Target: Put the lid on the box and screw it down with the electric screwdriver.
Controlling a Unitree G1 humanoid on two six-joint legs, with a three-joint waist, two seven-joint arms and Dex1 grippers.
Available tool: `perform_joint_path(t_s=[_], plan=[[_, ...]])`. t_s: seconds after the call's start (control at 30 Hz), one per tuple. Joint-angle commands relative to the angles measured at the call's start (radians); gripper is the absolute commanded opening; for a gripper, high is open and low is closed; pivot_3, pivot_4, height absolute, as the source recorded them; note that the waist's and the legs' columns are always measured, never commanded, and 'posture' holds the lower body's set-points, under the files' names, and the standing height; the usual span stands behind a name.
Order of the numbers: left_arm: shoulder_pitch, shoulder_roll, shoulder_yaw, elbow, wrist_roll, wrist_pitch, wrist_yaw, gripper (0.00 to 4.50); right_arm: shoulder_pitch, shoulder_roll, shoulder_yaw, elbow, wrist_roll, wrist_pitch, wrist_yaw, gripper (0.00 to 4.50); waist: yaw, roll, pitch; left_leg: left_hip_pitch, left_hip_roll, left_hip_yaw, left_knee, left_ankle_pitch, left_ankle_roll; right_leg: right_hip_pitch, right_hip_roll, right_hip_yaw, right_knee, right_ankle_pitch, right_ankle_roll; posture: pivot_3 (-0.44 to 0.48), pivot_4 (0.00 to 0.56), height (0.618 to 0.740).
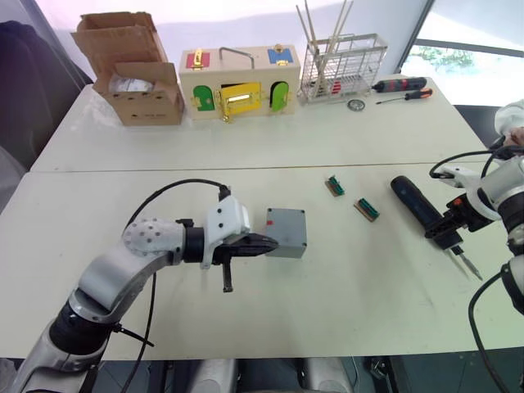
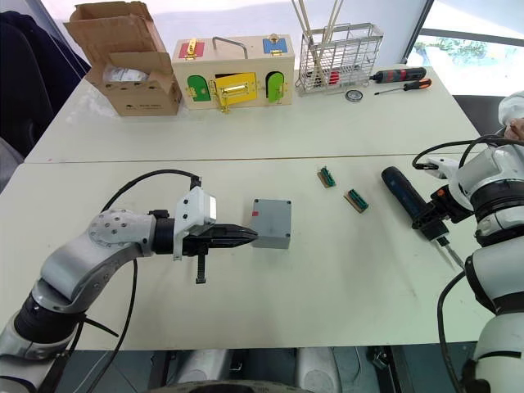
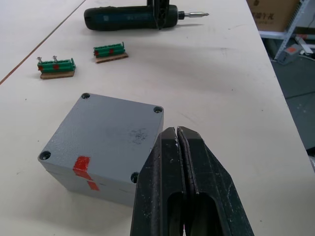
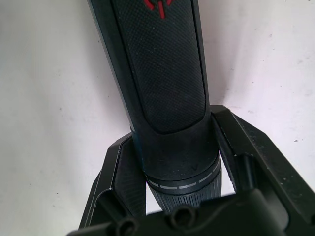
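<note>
The grey box (image 1: 286, 237) stands mid-table with a red mark (image 3: 81, 165) on its side. The lid (image 3: 113, 125) appears to sit on top of it, with screw holes at its corners. My left gripper (image 1: 274, 243) is shut and empty, its tips (image 3: 178, 133) right at the box's left side near the top edge. To the right, the black electric screwdriver (image 1: 413, 203) lies on the table, bit (image 1: 468, 264) pointing toward the near edge. My right gripper (image 1: 446, 232) is shut on its front end, the fingers (image 4: 125, 172) pressing both sides just behind the collar.
Two green terminal blocks (image 1: 334, 186) (image 1: 366, 210) lie between box and screwdriver. Along the back stand a cardboard box (image 1: 131, 70), a wooden box with coloured doors (image 1: 237, 82), a wire rack (image 1: 342, 65) and hand screwdrivers (image 1: 401, 86).
</note>
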Motion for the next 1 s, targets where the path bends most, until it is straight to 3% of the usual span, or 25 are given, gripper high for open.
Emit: perform_joint_path(t_s=[0.03, 0.1, 0.2, 0.27, 0.33, 0.43, 0.5, 0.57, 0.63, 0.77, 1.0], plan=[[-0.028, 0.014, 0.021, 0.045, -0.003, -0.023, -0.041, 0.0, -0.131, -0.021, -0.068, 0.07, -0.008, -0.071, 0.008, 1.77, -0.002, 0.002, 0.001, 0.0, -0.001, 0.0, 0.0, 0.0, 0.0, 0.0, 0.0, 0.0, 0.0, 0.0, 0.0, 0.0, 0.15, 0.73], [-0.032, 0.035, 0.048, 0.079, -0.01, -0.03, -0.069, 0.0, -0.239, -0.039, -0.121, 0.101, 0.004, -0.106, -0.023, 1.77, -0.012, 0.012, 0.005, 0.0, -0.001, 0.003, 0.0, 0.0, 0.0, -0.002, -0.001, 0.003, 0.001, 0.0, 0.0, 0.0, 0.15, 0.73], [-0.063, 0.033, 0.094, 0.13, -0.045, -0.018, -0.087, 0.0, -0.309, -0.059, -0.217, 0.075, 0.059, -0.053, -0.024, 1.77, -0.015, 0.013, 0.005, -0.001, -0.001, 0.007, -0.004, 0.0, 0.0, -0.008, -0.002, 0.005, 0.003, 0.0, 0.0, 0.0, 0.15, 0.73], [-0.086, 0.03, 0.116, 0.164, -0.063, -0.013, -0.098, 0.0, -0.298, -0.061, -0.31, -0.003, 0.121, 0.017, -0.044, 1.77, -0.012, 0.012, 0.005, -0.001, 0.001, 0.005, -0.007, 0.0, -0.001, -0.01, 0.001, 0.002, 0.002, 0.0, 0.0, 0.0, 0.15, 0.73], [-0.121, 0.027, 0.125, 0.203, -0.067, -0.01, -0.111, 0.0, -0.19, -0.056, -0.485, -0.195, 0.209, 0.083, -0.144, 1.77, -0.01, 0.011, 0.004, -0.001, 0.001, 0.004, -0.008, 0.001, -0.002, -0.009, 0.001, 0.001, 0.002, 0.0, 0.0, 0.0, 0.15, 0.73], [-0.171, 0.017, 0.128, 0.257, -0.076, -0.002, -0.128, 0.0, 0.049, 0.082, -0.917, -0.657, 0.374, 0.172, -0.333, 1.77, -0.008, 0.01, 0.004, -0.001, 0.001, 0.002, -0.005, 0.002, -0.003, -0.007, 0.0, 0.001, 0.005, 0.0, 0.0, 0.0, 0.15, 0.73], [-0.195, 0.006, 0.11, 0.283, -0.073, 0.0, -0.143, 0.0, 0.173, 0.305, -1.146, -0.992, 0.493, 0.193, -0.469, 1.77, -0.01, 0.01, 0.004, -0.002, 0.001, 0.004, -0.003, 0.002, -0.003, -0.008, -0.001, 0.003, 0.011, 0.0, 0.0, 0.0, 0.15, 0.73], [-0.209, -0.005, 0.074, 0.31, -0.046, -0.016, -0.162, 0.0, 0.264, 0.504, -1.258, -1.249, 0.608, 0.247, -0.57, 1.77, -0.01, 0.01, 0.004, -0.003, 0.001, 0.004, -0.002, 0.002, -0.003, -0.012, -0.002, 0.003, 0.016, 0.0, 0.0, 0.0, 0.15, 0.73], [-0.213, -0.015, 0.052, 0.334, -0.028, -0.032, -0.178, 0.0, 0.311, 0.623, -1.306, -1.387, 0.731, 0.332, -0.615, 1.77, -0.007, 0.01, 0.004, -0.003, 0.001, 0.004, -0.003, 0.002, -0.003, -0.014, -0.002, 0.003, 0.018, 0.0, 0.0, 0.0, 0.15, 0.73], [-0.229, -0.074, 0.01, 0.374, 0.02, -0.06, -0.158, 0.0, 0.515, 0.825, -1.157, -1.575, 0.718, 0.148, -0.774, 1.77, -0.006, 0.007, 0.001, -0.003, -0.001, 0.001, 0.0, 0.002, -0.003, -0.01, -0.002, 0.002, 0.017, 0.0, 0.0, 0.0, 0.15, 0.73], [-0.239, -0.123, -0.033, 0.429, 0.099, -0.126, -0.161, 0.0, 0.659, 0.879, -0.994, -1.608, 0.74, -0.011, -0.907, 1.77, -0.014, 0.007, 0.001, -0.002, -0.001, 0.003, 0.0, 0.002, -0.003, -0.011, -0.002, 0.003, 0.017, 0.0, 0.0, 0.0, 0.15, 0.73]])
